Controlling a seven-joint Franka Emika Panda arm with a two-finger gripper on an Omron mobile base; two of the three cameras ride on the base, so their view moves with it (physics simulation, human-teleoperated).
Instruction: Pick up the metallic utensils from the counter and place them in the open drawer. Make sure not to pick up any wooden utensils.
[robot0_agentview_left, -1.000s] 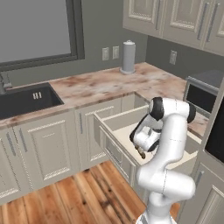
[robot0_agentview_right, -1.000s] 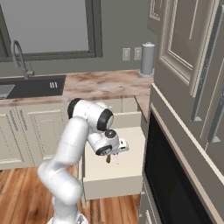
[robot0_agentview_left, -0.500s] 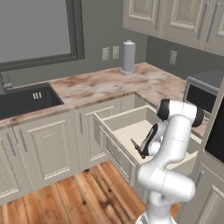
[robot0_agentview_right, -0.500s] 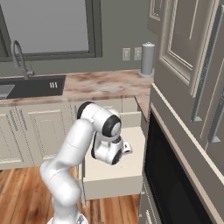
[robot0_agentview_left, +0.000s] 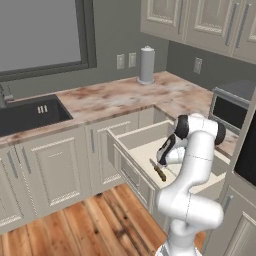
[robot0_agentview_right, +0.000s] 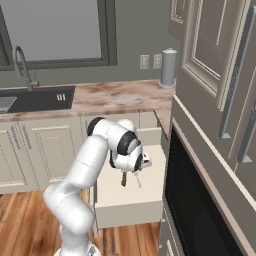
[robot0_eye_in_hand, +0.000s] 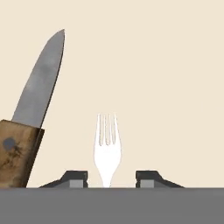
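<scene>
Pincer (robot0_eye_in_hand: 107, 177) sits low over the open drawer (robot0_agentview_left: 134, 141), tips parted w/ clear gaps either side of the fork (robot0_eye_in_hand: 107, 148) between them – so open, gripping nothing. Knife (robot0_eye_in_hand: 30, 118) lies on the drawer floor just beside the fork; it's also seen in the left base view (robot0_agentview_left: 158, 170). Step looks like the drop-off of the fork. Next prob: lift arm straight up & out, w/o nudging either piece.
</scene>
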